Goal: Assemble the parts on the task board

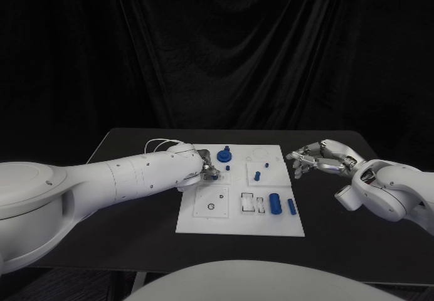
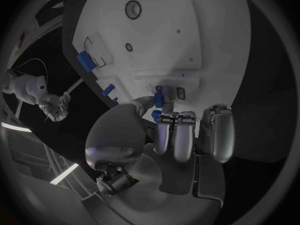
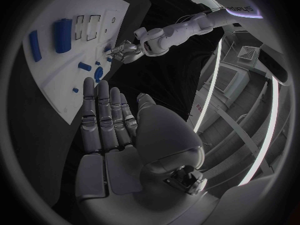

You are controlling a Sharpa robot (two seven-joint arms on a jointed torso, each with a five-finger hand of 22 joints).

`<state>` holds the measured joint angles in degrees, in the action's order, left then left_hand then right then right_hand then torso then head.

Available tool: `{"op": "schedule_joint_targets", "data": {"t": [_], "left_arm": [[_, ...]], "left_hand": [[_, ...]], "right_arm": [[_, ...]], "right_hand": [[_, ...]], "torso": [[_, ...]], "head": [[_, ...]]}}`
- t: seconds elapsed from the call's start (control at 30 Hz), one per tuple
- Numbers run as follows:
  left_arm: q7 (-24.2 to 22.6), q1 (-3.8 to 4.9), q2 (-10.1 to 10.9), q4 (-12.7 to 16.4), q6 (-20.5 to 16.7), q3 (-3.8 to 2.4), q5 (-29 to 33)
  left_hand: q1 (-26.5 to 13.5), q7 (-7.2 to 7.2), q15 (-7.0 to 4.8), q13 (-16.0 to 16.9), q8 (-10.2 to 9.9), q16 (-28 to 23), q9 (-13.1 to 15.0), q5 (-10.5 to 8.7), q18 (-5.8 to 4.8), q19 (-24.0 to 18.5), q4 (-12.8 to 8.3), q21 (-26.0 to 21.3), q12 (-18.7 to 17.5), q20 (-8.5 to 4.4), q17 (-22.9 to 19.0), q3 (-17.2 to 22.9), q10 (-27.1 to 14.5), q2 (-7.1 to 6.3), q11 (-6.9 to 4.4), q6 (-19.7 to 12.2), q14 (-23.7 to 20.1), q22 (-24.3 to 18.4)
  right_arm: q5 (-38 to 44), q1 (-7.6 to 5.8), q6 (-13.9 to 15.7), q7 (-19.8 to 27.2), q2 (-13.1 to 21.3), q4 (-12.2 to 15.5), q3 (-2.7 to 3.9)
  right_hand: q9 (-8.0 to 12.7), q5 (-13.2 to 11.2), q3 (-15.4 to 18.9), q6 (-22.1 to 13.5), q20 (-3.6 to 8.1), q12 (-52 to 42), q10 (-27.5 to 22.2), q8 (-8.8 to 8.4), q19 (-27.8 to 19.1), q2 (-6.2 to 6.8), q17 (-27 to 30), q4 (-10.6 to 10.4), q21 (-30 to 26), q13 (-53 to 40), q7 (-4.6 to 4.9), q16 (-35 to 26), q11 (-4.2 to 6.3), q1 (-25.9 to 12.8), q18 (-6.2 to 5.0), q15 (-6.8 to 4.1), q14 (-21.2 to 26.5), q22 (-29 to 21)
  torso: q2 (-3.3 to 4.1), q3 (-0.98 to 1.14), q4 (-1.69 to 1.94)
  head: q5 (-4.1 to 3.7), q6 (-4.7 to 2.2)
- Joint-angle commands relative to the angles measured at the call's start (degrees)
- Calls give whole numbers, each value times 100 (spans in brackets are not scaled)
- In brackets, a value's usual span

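Left hand [image 1: 204, 168] pinched a small blue part [image 2: 160, 98] over the white task board's [image 1: 238, 221] upper left section, beside a blue knob [image 1: 224, 153]. Two blue cylinders [image 1: 275, 203] lay lower right. Right hand [image 1: 318, 157] hovered flat, fingers straight, holding nothing, just off the board's right edge.

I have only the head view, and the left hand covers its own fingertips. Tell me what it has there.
Observer: In the left wrist view, the left hand pinches a small blue part at its thumb tip, over the board.
Operator: Now check the right palm.
Observer: In the right wrist view, the right hand has its fingers stretched straight, and its palm holds nothing.
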<state>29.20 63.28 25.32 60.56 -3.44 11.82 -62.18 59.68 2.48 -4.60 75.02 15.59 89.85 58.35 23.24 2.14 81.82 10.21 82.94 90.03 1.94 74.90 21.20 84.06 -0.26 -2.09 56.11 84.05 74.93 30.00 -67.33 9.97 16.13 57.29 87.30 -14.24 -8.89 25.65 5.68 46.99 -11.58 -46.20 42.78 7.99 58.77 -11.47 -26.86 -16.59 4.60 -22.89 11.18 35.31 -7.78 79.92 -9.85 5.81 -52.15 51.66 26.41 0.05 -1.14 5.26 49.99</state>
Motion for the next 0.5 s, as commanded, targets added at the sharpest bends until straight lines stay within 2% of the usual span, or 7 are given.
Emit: {"op": "schedule_joint_targets", "data": {"t": [0.03,0.5], "left_arm": [[7,-63,-3,24,180,26,44],[18,-69,25,74,181,26,44]], "left_hand": [[-41,-17,3,1498,-19,15,-10,-35,93,-53,34,-29,-3,-1,1510,15,594,28,31,22,595,499],[-41,-17,3,1498,-22,15,-10,-38,94,-57,34,-33,-3,0,1510,15,594,28,31,23,595,496]], "right_arm": [[15,16,-65,-89,-3,-6,5],[15,21,-90,-110,-22,-24,5]], "right_hand": [[5,26,-14,-4,-17,31,-6,9,-6,-57,8,-16,-27,5,17,19,-41,9,-42,-8,48,-9],[8,25,-13,-12,-18,30,-8,5,-8,-62,11,-15,-28,7,17,21,-41,6,-42,-7,51,-11]], "torso": [[-1,-1,0],[-1,1,4]], "head": [[9,1],[7,1]]}}
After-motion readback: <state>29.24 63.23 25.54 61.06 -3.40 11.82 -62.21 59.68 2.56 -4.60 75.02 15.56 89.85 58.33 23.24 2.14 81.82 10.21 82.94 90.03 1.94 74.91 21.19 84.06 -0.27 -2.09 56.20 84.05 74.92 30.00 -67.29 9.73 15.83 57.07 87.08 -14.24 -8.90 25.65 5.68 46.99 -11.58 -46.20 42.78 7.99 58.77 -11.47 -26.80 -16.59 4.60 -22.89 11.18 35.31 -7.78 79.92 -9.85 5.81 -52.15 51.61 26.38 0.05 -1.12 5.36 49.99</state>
